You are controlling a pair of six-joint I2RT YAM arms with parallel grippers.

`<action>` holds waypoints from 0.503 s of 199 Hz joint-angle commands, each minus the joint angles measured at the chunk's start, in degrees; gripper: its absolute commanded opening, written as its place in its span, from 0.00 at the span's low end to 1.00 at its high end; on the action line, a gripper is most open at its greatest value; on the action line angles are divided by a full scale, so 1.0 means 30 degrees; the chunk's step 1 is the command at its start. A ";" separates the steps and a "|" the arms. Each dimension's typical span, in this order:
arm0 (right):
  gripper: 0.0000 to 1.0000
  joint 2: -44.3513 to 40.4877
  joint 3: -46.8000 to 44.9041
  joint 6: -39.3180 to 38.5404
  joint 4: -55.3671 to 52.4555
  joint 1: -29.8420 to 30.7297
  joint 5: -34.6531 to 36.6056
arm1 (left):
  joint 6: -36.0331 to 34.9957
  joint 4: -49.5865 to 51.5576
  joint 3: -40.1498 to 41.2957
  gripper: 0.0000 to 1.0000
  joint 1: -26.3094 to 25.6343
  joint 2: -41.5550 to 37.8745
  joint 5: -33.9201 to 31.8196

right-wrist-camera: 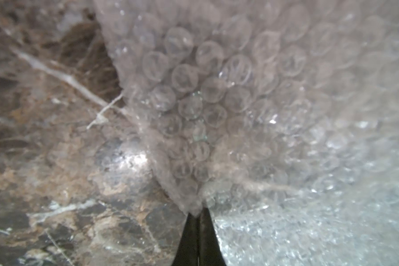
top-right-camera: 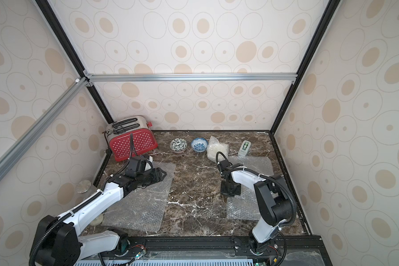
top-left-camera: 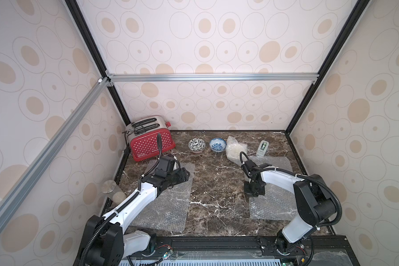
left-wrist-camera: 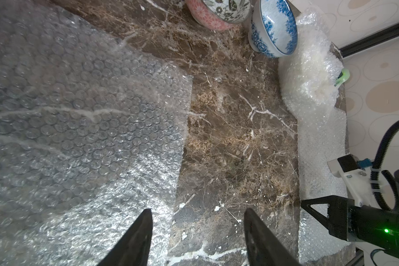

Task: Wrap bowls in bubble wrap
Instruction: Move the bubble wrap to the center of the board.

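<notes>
right claw (right-wrist-camera: 197, 213) pinched tight on the inner edge of the right sheet of clear bubble wrap (right-wrist-camera: 217, 92); the film bunches into a ridge at the tips. both top views hide the pinch under the wrist body. right wrist view is soft, so bubbles blur away from the tips.

left claw (left-wrist-camera: 197, 215) fingers spread wide, nothing between them, over the far inner corner of the left sheet of clear bubble wrap (left-wrist-camera: 78, 115). can't tell if it touches. sheet lies flat on the dark brown marble counter (top-left-camera: 217, 184), its middle hidden under the left arm from above.

white bowl with black leaf pattern (top-left-camera: 196, 145) and white bowl with blue pattern (top-left-camera: 217, 144) stand upright and bare, side by side at the back, clear of both sheets. left wrist view crops the leaf bowl.

crumpled bundle of clear bubble wrap (top-left-camera: 235, 149) just beside the blue bowl; whitish inside, contents unreadable.

small white-and-green tape dispenser (top-left-camera: 262, 147) behind the right sheet. red polka-dot toaster (top-left-camera: 151, 142) back left. steel-lidded glass jar (top-left-camera: 112, 191) at the left edge, partly behind the arm.
</notes>
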State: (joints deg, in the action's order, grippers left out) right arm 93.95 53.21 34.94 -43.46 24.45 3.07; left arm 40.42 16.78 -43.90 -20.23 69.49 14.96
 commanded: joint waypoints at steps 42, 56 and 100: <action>0.02 -0.1992 -0.0039 0.2722 -0.0913 0.3599 -0.2806 | -0.0377 -0.0124 0.0491 0.62 0.0119 -0.1010 0.0082; 0.02 -0.1444 0.0694 0.3182 -0.0353 0.4744 -0.3464 | -0.0288 -0.0118 0.0607 0.62 0.0105 -0.1186 0.0085; 0.02 0.3440 0.5852 0.2610 0.0581 0.7433 -0.5132 | -0.0350 0.0283 0.0813 0.63 0.0121 -0.2011 0.0087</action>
State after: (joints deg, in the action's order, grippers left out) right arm 97.25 63.02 42.24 -43.59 43.20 -8.45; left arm 40.36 16.75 -41.56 -20.23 65.54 15.35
